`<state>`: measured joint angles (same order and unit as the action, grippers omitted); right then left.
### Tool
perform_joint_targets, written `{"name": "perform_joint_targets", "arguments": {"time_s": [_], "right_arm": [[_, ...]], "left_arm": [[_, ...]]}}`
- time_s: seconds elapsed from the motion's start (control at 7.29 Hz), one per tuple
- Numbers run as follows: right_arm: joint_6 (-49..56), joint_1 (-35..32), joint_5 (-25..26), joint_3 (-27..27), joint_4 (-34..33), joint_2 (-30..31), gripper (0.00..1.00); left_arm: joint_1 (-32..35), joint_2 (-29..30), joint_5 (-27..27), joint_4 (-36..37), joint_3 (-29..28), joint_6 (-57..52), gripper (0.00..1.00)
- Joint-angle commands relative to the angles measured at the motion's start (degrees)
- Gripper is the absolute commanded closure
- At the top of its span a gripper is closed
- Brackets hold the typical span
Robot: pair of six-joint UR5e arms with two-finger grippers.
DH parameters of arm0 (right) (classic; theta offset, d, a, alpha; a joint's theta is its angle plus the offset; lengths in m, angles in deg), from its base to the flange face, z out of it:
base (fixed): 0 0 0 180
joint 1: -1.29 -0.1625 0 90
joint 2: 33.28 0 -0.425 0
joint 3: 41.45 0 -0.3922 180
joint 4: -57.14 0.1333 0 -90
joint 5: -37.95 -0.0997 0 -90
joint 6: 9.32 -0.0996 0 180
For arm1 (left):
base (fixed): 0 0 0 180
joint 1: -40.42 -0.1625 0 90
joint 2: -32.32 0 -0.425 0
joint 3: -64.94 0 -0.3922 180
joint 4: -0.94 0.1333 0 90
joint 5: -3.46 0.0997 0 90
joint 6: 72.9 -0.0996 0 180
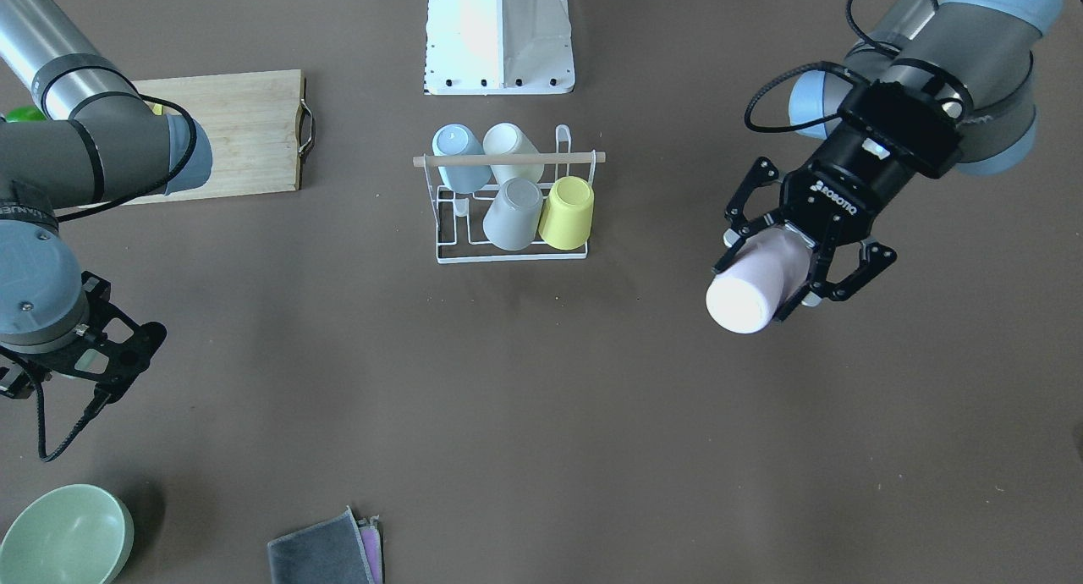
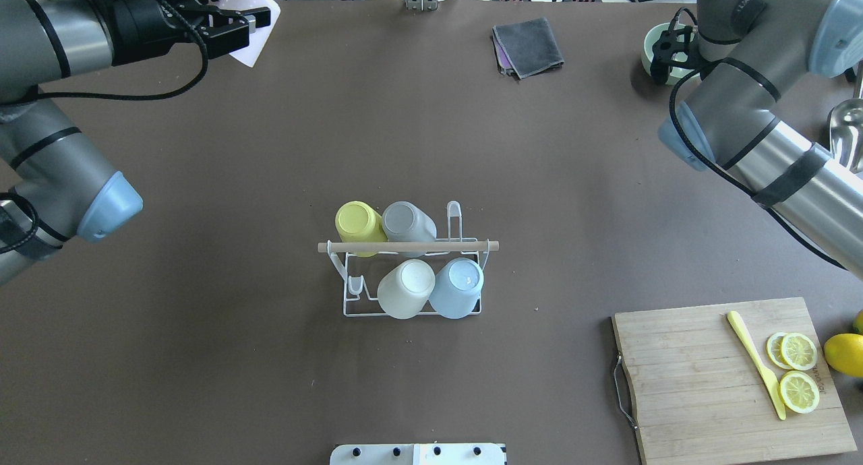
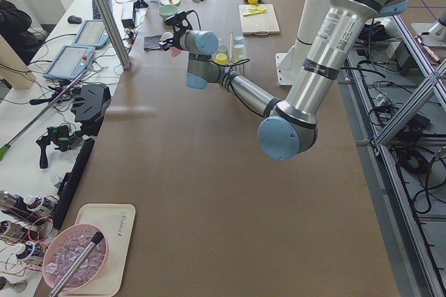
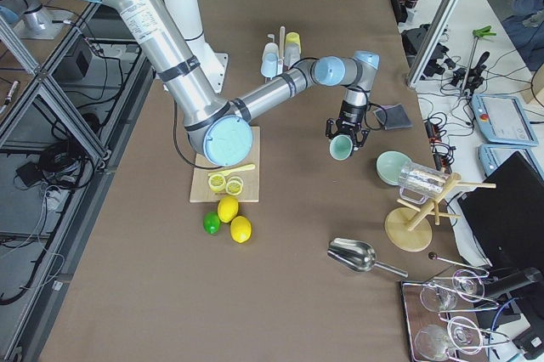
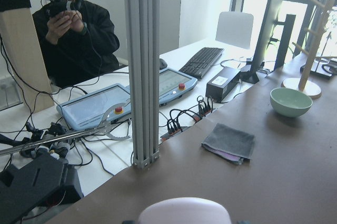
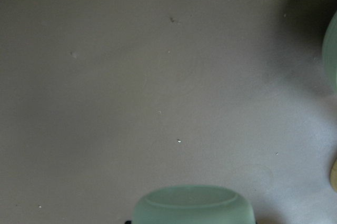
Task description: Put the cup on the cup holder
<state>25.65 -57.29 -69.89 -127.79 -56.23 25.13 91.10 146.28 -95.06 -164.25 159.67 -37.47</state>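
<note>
The cup holder (image 1: 508, 259) is a white wire rack with a wooden rod (image 2: 465, 246) across its top, mid-table. It carries several upturned cups: blue, white, grey and yellow. My left gripper (image 1: 791, 267) is shut on a pale pink cup (image 1: 749, 292), held on its side above the table, well to the rack's side. The cup also shows in the left wrist view (image 5: 184, 211). My right gripper (image 4: 343, 139) points down and is shut on a green cup (image 6: 192, 205) above bare table, far from the rack.
A wooden cutting board (image 2: 701, 384) with lemon slices and a yellow knife lies at the robot's near right. A green bowl (image 1: 63, 533) and a folded grey cloth (image 1: 326, 550) lie at the far edge. The white robot base (image 1: 499, 34) stands behind the rack.
</note>
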Motion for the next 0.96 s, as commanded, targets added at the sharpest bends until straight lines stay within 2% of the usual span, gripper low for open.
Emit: {"name": "perform_joint_targets", "arguments": {"time_s": [0.0, 0.14, 0.27, 0.41, 0.69, 0.82], "right_arm": [[-0.6, -2.3, -7.2, -7.3, 0.6, 6.2, 1.00], [-1.6, -3.0, -11.7, -7.6, 0.3, 7.7, 1.00], [-7.2, -3.6, -16.8, -7.8, 0.0, 10.0, 1.00], [-14.1, -3.6, -19.5, -7.8, 0.2, 11.6, 1.00], [-16.2, -3.6, -20.7, -8.8, 1.0, 11.6, 1.00], [-16.2, -3.6, -21.6, -9.1, 5.0, 11.8, 1.00]], "left_arm": [[-13.9, -1.4, 20.6, -11.3, 2.1, 1.4, 1.00], [-19.4, -4.9, 26.3, -15.8, 4.6, 0.8, 1.00], [-21.7, -9.1, 26.4, -18.0, 9.7, 0.2, 1.00], [-24.1, -10.7, 26.3, -20.6, 10.9, -3.5, 1.00], [-28.2, -12.0, 27.1, -23.0, 10.6, -10.4, 1.00], [-31.9, -11.7, 32.3, -23.7, 11.0, -12.0, 1.00]]}}
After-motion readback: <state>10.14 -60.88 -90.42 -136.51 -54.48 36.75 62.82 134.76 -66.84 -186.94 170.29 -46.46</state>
